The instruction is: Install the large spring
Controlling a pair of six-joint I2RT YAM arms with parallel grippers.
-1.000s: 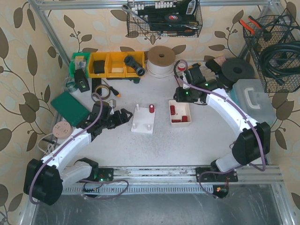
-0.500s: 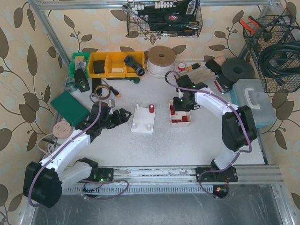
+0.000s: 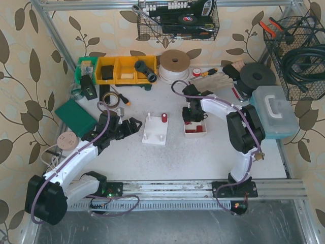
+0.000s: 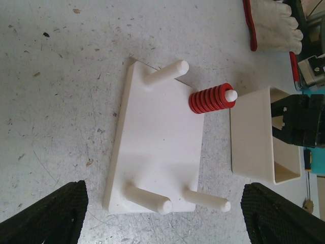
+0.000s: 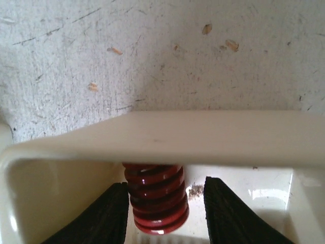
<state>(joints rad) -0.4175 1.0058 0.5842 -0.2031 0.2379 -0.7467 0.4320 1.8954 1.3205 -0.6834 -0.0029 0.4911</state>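
The white peg board [image 3: 155, 131] lies mid-table with a red spring [image 3: 164, 118] on its far right peg; it also shows in the left wrist view [image 4: 157, 137] with that spring [image 4: 210, 98]. My left gripper [image 3: 133, 124] is open and empty just left of the board [image 4: 162, 218]. My right gripper [image 3: 193, 115] reaches down into the white tray [image 3: 202, 133]. In the right wrist view its open fingers [image 5: 165, 213] straddle a large red spring [image 5: 156, 201] lying in the tray [image 5: 167, 137]. The left finger is against the spring; a gap shows beside the right finger.
More red springs [image 3: 193, 127] lie in the tray. Yellow bins [image 3: 124, 70], a tape roll [image 3: 175, 63], a black disc [image 3: 256, 76] and a clear case [image 3: 274, 109] stand along the back and right. A green box [image 3: 76, 117] lies at the left.
My right arm has lowered its fingers round a spring. The left arm has barely moved.
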